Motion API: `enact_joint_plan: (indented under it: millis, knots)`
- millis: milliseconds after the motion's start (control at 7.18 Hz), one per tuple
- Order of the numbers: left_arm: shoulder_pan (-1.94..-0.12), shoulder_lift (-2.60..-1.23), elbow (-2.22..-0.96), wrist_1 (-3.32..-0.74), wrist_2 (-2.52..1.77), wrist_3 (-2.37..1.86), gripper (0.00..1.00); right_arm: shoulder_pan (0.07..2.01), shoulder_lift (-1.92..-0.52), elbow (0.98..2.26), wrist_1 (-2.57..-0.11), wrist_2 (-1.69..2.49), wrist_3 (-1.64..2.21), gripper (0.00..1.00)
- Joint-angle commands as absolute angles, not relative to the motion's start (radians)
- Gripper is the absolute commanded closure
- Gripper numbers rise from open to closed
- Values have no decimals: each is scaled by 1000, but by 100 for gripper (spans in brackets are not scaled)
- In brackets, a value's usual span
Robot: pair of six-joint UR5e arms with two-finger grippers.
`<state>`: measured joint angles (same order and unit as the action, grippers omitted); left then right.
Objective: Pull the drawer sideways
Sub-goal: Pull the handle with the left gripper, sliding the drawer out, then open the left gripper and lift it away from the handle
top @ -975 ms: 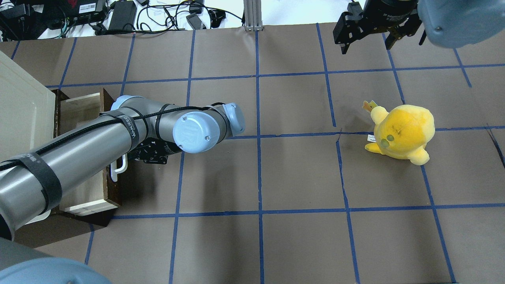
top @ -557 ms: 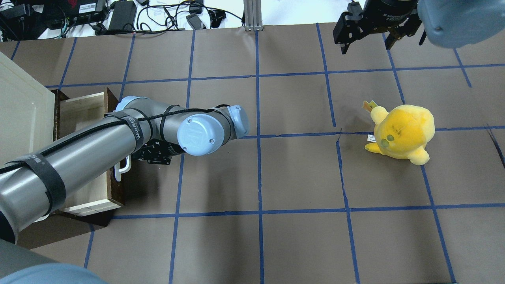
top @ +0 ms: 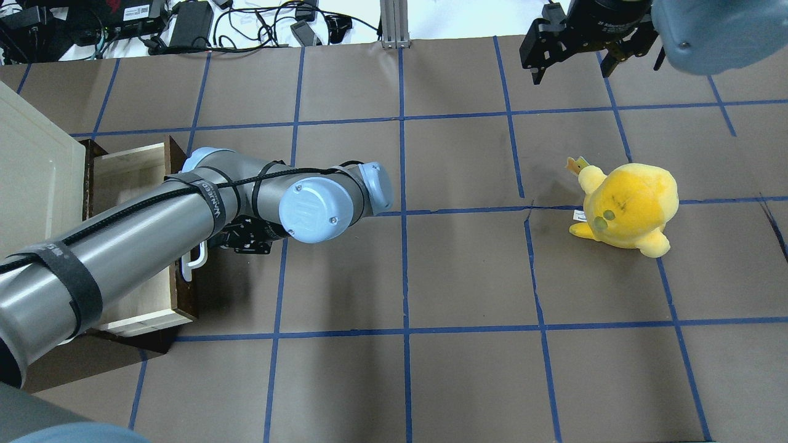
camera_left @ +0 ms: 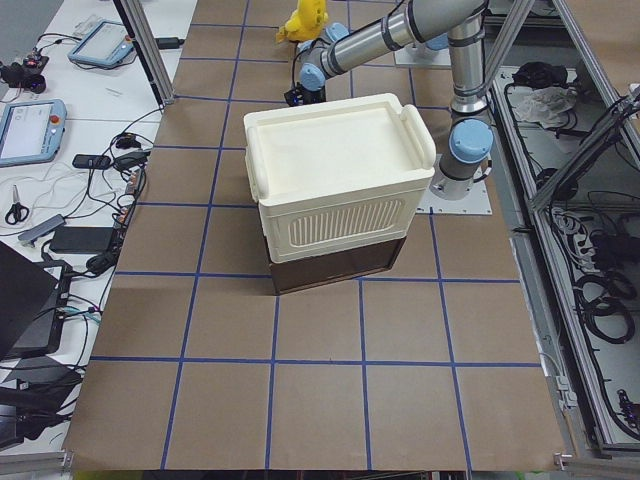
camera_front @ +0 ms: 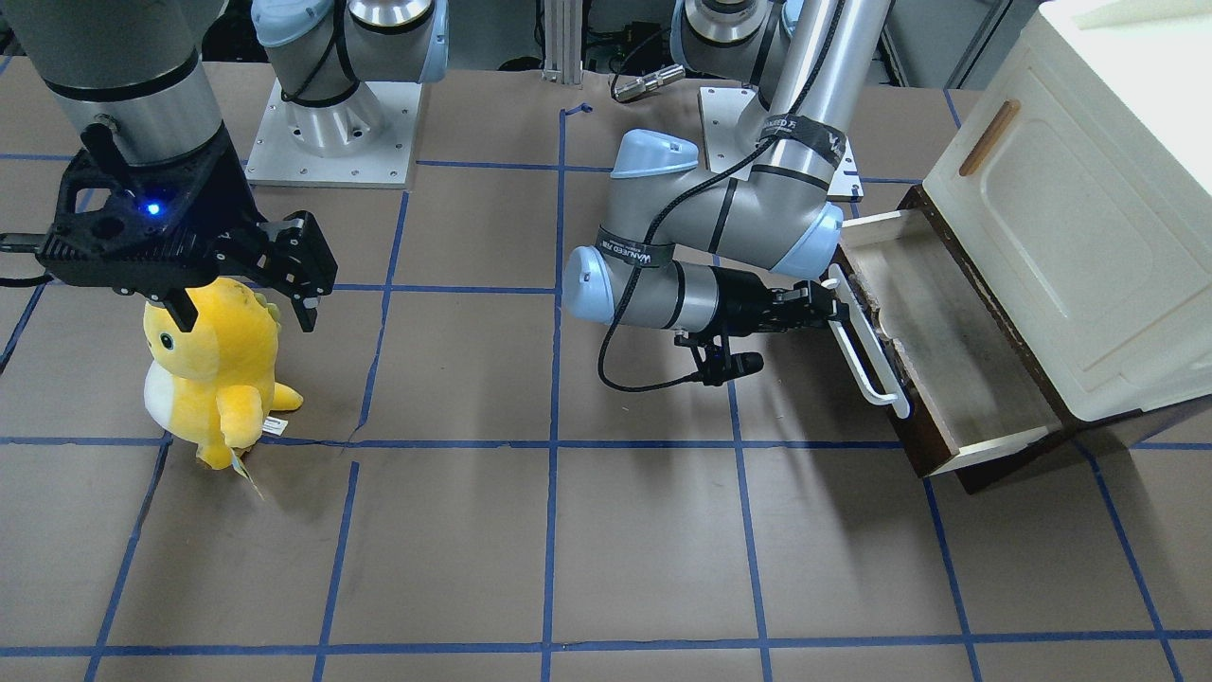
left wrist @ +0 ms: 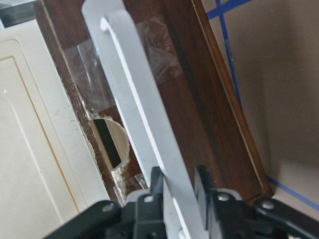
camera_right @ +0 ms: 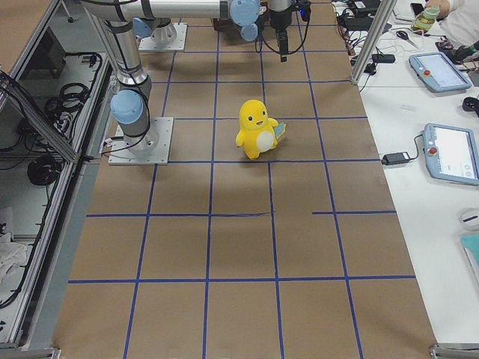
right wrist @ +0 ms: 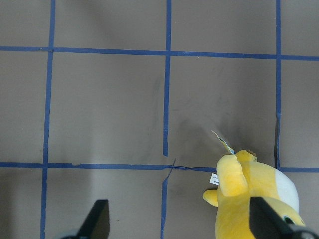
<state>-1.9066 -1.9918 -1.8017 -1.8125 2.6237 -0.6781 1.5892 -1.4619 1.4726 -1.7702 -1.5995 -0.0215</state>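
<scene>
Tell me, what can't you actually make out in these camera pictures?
- Overhead view: the left arm covers most of the left gripper, the handle and much of the drawer.
- Left side view: the cream cabinet hides the drawer entirely.
- Left wrist view: the handle runs off the bottom edge, so its full length is unseen.
- Right wrist view: the plush toy is cut off by the bottom edge.

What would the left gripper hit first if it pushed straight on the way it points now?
The left gripper is shut on the white bar handle. Straight on, it would most likely meet the drawer, its dark wooden front just behind the handle.
</scene>
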Motion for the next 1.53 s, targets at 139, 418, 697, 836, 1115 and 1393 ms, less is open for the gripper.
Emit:
enact_joint_plan:
  millis: [139, 418, 697, 836, 1115, 1393]
  knots:
    - [-1913, -1887, -1628, -1822, 2333, -591, 0, 1589, -1462, 1473, -1770, -1600, -21, 0]
    - [-1908, -1768, -1511, -1845, 2046, -548, 0, 1589, -1462, 1473, -1770, -1598, -21, 0]
    - [-1890, -1631, -1490, -1841, 1880, -461, 0, 1589, -1462, 1473, -1770, -1600, -21, 0]
    - [-1856, -1567, -1494, -1848, 1829, -361, 2, 1589, -1462, 1473, -1770, -1598, -21, 0]
    - [-1713, -1525, -1506, -1842, 1746, -175, 2, 1589, -1462, 1473, -1770, -1600, -21, 0]
    - [-1580, -1511, -1509, -1752, 1593, -17, 0, 1589, -1462, 1473, -1770, -1600, -21, 0]
